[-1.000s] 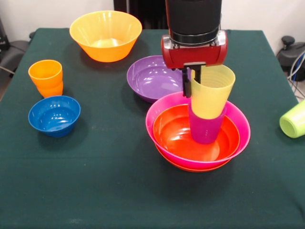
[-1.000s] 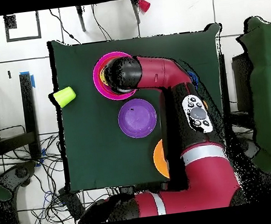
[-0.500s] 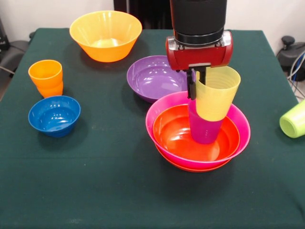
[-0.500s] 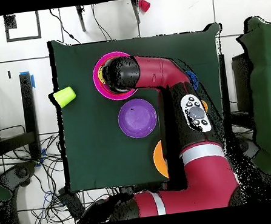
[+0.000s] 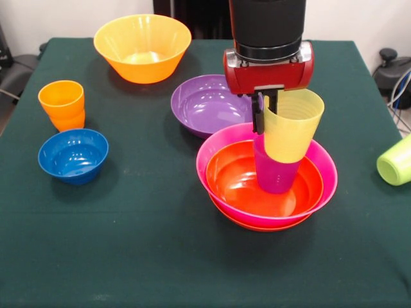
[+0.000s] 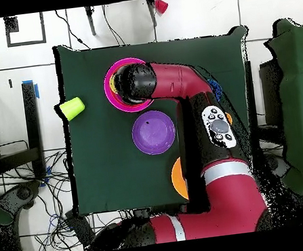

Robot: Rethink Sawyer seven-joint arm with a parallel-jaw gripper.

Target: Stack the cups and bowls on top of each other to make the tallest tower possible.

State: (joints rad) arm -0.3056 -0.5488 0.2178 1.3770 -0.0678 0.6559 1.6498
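The tower stands right of centre in the front view: a pink bowl [image 5: 215, 144] sits in a red-orange bowl [image 5: 257, 226] and holds another red-orange bowl [image 5: 234, 186]. A purple cup [image 5: 276, 178] stands upright in that bowl, and a yellow cup [image 5: 292, 131] is nested in its mouth, slightly tilted. My gripper [image 5: 265, 112] is shut on the yellow cup's left rim, one finger outside and one inside. In the overhead view my arm mostly hides the cups; the pink bowl's rim [image 6: 109, 88] and a sliver of the yellow cup show. The wide purple bowl [image 5: 205, 102] lies just behind the tower.
A large yellow-orange bowl [image 5: 141, 48] stands at the back, left of centre. One orange cup [image 5: 62, 102] and a small blue bowl [image 5: 72, 155] are at the left edge. A lime green cup [image 5: 395, 160] lies on its side at the right edge.
The gripper and yellow cup shifted slightly right and the cup settled lower over the purple cup a second ago; nothing has moved in the last half second.
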